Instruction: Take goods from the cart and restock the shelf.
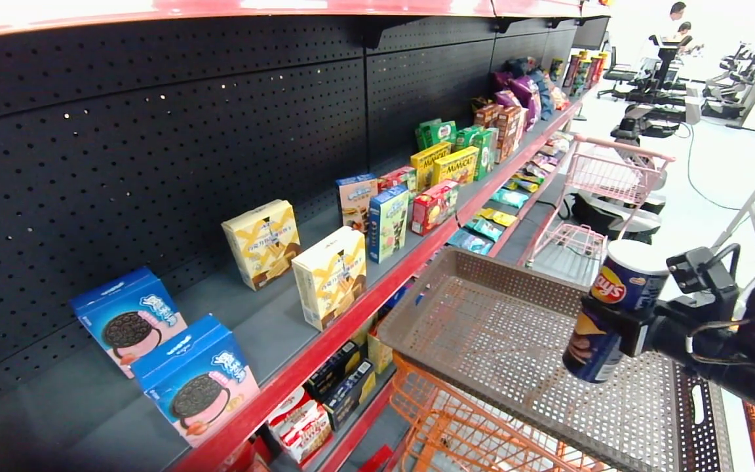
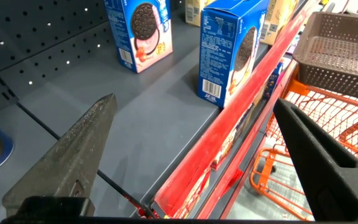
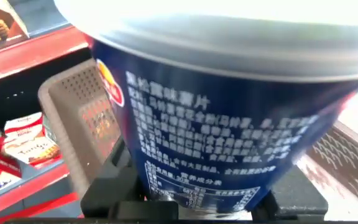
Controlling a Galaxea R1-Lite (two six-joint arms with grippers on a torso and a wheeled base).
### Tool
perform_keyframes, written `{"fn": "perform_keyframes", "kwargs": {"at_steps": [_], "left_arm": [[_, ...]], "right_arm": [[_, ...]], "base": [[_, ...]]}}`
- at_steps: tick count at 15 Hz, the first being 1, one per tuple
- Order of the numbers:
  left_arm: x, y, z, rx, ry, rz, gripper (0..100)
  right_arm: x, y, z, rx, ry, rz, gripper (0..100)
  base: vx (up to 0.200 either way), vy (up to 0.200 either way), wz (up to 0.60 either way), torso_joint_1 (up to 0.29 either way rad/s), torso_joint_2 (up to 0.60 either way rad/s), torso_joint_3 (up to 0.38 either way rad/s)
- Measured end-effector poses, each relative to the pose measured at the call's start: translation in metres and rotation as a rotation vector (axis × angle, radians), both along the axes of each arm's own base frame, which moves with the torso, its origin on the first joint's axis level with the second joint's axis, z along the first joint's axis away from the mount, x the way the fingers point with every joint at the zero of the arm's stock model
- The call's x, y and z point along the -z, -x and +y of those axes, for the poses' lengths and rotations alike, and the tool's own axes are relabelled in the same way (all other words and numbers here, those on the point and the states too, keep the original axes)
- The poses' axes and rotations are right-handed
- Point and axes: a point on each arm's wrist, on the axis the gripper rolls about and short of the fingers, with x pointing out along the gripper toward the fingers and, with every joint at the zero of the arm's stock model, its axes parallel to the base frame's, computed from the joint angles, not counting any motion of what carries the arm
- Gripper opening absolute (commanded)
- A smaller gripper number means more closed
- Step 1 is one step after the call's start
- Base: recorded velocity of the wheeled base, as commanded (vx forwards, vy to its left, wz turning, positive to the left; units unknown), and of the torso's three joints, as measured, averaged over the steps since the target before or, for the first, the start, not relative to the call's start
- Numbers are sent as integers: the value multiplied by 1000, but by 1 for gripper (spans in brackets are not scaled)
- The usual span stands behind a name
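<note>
heads up, your right gripper is at the lower right of the head view, clamped tight on the dark blue chip can with the white lid. the can sits a bit tilted, lid toward the top of the frame, and it's up in the air over the right part of the brown perforated tray that rides on top of the orange cart. can't tell from here if the can's bottom touches the tray.

your left gripper has its fingers spread wide with nothing between them, hanging above the grey shelf by its red front lip, near the blue cookie boxes.

on the shelf, those two blue boxes stand at the lower left of the head view. two yellow boxes are around the middle, and more coloured boxes and bags run off toward the upper right. a pink cart is parked farther back at the right, well apart from the orange one.
</note>
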Motion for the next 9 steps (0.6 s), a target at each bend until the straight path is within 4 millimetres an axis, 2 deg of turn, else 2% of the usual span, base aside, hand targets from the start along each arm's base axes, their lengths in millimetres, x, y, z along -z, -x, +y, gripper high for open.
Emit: {"fn": "perform_keyframes", "kwargs": {"at_steps": [3, 5, 8, 9], "left_arm": [[0, 0, 0, 0, 0, 0, 100], [0, 0, 0, 0, 0, 0, 100], [0, 0, 0, 0, 0, 0, 100], [0, 0, 0, 0, 0, 0, 100]], "right_arm": [[-8, 33, 2, 116, 21, -20, 0], [-11, 51, 5, 120, 25, -39, 0], [-11, 69, 2, 146, 66, -61, 0], [-10, 71, 2, 148, 67, -62, 0]], "base": [[0, 0, 0, 0, 0, 0], [0, 0, 0, 0, 0, 0], [0, 0, 0, 0, 0, 0], [0, 0, 600, -2, 2, -2]]}}
